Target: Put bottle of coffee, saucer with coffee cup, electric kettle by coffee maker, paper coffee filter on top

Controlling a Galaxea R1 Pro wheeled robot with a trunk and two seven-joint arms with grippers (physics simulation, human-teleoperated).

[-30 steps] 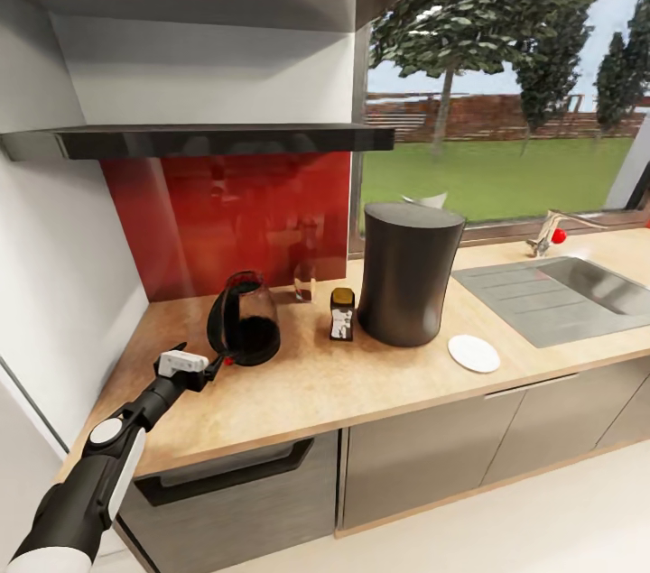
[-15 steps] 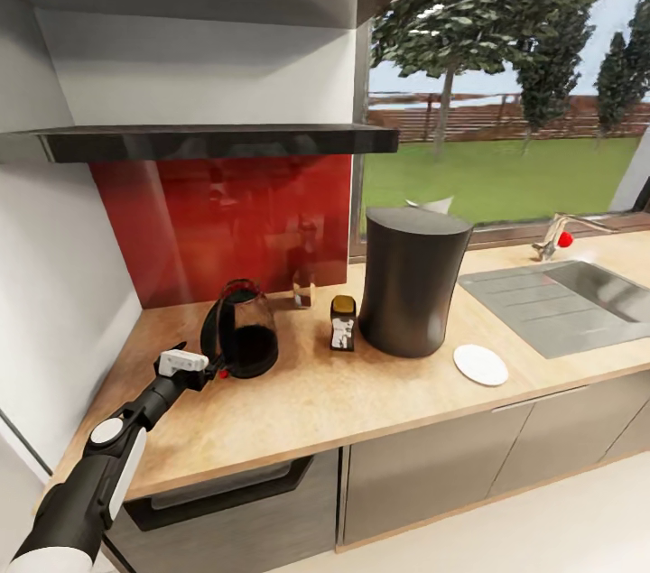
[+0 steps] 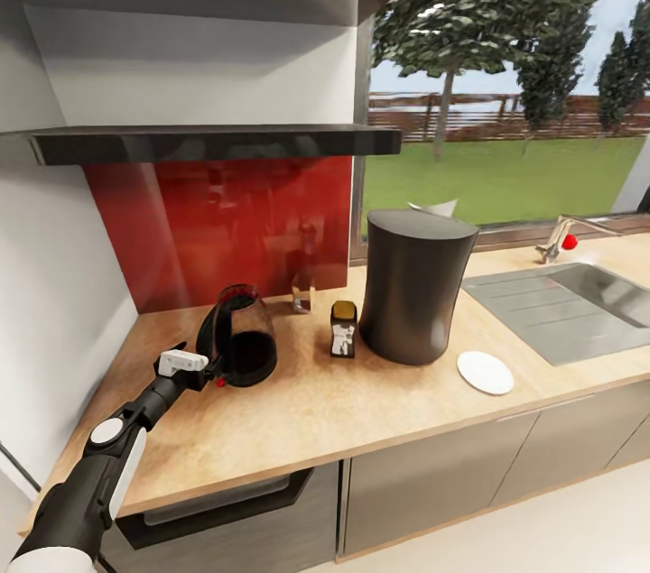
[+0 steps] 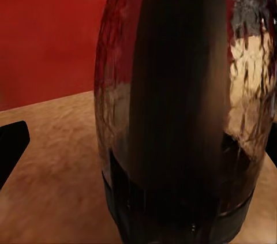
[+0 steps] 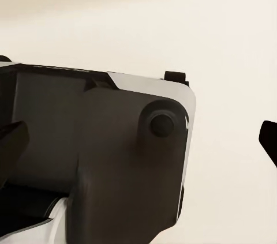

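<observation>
We list our left tool spread wide, its fingers either side of the electric kettle, which stands on the countertop just ahead of it. Beyond the kettle, away from the tool: bottle of coffee, coffee maker, then saucer. Our right tool's dark fingertips sit well apart.

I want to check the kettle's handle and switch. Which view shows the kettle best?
The head view: the whole kettle stands on the countertop, handle towards the left gripper. The left wrist view shows its glass body very close, cropped.
</observation>
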